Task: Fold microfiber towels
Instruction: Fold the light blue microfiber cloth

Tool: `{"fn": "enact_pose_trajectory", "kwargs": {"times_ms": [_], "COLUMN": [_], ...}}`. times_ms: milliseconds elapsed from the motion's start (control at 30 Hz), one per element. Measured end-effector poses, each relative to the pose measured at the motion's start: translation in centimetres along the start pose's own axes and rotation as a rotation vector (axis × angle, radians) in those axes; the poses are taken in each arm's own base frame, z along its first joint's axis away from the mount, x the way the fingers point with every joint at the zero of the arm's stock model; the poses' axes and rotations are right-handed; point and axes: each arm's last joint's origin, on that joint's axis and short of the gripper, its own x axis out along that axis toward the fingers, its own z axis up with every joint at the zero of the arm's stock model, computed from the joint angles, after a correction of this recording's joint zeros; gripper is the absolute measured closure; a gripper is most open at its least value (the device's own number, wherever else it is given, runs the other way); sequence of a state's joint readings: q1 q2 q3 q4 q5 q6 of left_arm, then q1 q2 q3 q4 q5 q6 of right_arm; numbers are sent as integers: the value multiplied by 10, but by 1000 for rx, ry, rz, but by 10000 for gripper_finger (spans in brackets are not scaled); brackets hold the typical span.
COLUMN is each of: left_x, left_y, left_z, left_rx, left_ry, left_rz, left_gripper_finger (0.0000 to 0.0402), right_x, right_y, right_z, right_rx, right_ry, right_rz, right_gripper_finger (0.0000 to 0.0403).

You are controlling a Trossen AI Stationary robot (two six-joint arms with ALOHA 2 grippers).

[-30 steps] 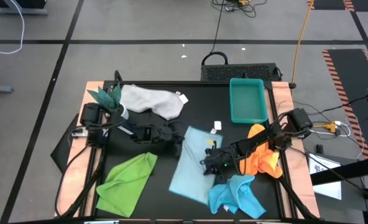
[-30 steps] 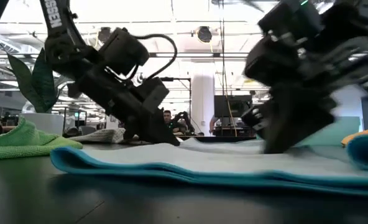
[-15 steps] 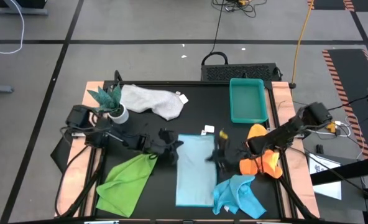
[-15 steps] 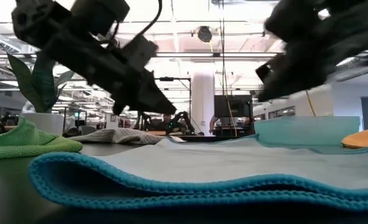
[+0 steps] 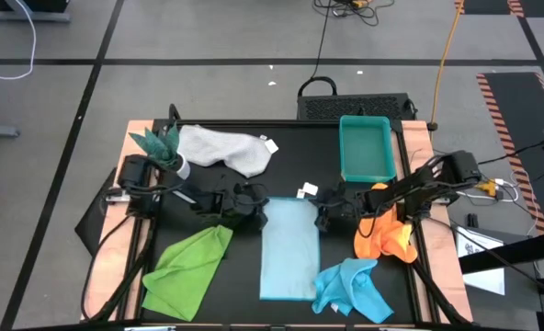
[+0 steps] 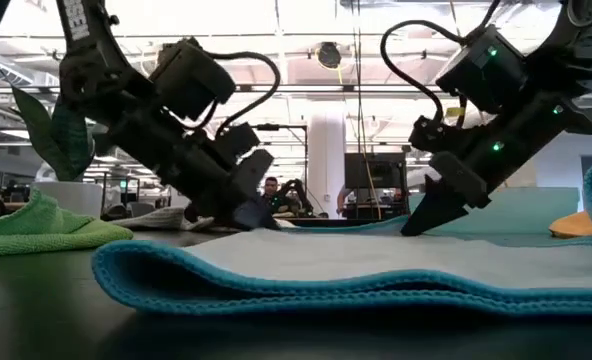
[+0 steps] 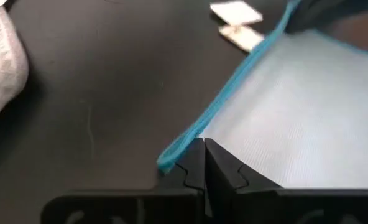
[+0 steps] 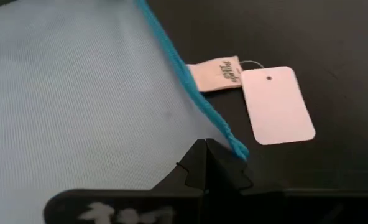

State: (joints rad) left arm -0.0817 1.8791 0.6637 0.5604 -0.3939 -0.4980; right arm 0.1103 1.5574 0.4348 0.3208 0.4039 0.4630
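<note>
Pale blue towel (image 5: 289, 250) lying half-folded as a tall strip at lower centre of the high view, on the black counter (image 5: 300, 156). Left tool (image 5: 247, 204) clenched on the strip's upper-left corner; right tool (image 5: 328, 208) clenched on the upper-right corner, just beside a white hang tag (image 8: 277, 106). Low view: both tips down at the cloth's far edge, near fold thick and doubled. Other towels waiting: white-grey towel (image 5: 224, 148) at upper left, lime green towel (image 5: 187, 267) at lower left, orange towel (image 5: 385, 230) at right under the right arm, turquoise towel (image 5: 348, 288) at lower right, touching the strip's lower-right edge. Risks, judged: only the very edge trim pinched in both wrist views, so likely to slip out on a lift or pull; uneven pull between the 2 arms likely to skew the fold; only 1 layer caught, so stack could peel apart; next fold dragged toward the lower frame could snag the turquoise towel; right arm sweeping over the orange towel could drag it; tag could end up trapped inside the fold. Writing: sewn label (image 8: 214, 73) beside the tag, green script too small to read with confidence; hang tag blank, 1 punched hole; white letters on the left arm in the low view, cut off, unreadable.
</note>
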Motion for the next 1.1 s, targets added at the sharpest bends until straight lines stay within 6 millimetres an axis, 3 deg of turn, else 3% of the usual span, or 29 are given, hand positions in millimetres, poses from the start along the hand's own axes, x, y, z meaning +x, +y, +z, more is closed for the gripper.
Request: {"fn": "enact_pose_trajectory", "kwargs": {"times_ms": [200, 300, 400, 767, 1100], "left_x": [-21, -24, -21, 15, -3], "left_y": [-16, -16, -15, 10, -3], "left_z": [22, 23, 24, -4, 14], "left_rx": [14, 38, 36, -23, -31], "left_ry": [-104, -106, -126, -74, -128], "left_rz": [-77, -77, -70, 91, 8], "left_gripper_finger": [391, 398, 396, 392, 392], "right_x": [-12, -16, -13, 10, -7], "right_y": [4, 10, 10, -11, -8], "right_z": [2, 14, 16, 6, 22], "right_rx": [-7, 6, -2, 116, 77], "right_ry": [-50, -153, -183, -105, -184], "right_rz": [64, 123, 126, -67, 14], "right_gripper_finger": [403, 403, 403, 403, 403]}}
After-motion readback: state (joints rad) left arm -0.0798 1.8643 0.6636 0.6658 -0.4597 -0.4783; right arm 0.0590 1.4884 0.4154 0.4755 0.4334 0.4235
